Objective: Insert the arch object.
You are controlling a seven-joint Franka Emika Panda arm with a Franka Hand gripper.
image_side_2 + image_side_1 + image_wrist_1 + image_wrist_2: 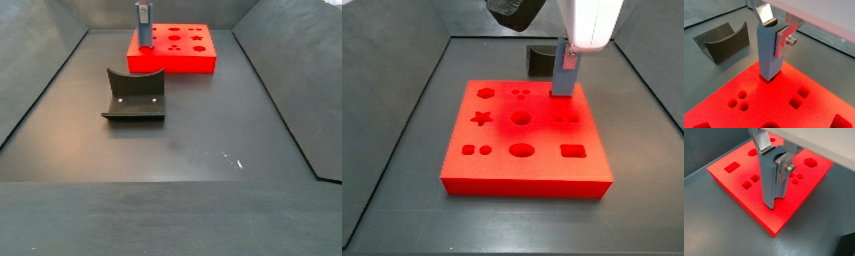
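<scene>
My gripper (776, 27) is shut on the arch object (769, 52), a long blue-grey block with a curved channel along one side, held upright between the silver fingers (784, 41). Both also show in the other wrist view, gripper (774, 158) and arch object (769, 183). The block's lower end is at the top face of the red board (754, 85), near one edge (724, 175). I cannot tell whether it touches. In a side view the arch object (563, 78) stands over the board's far right part (543, 168). It is small in the other side view (142, 25).
The red board has several shaped holes: star, circles, squares, hexagon. The dark fixture (134, 95) (540, 58) stands on the grey floor apart from the board (181, 62); it also shows in a wrist view (721, 42) and behind the gripper. Sloped dark walls enclose the floor.
</scene>
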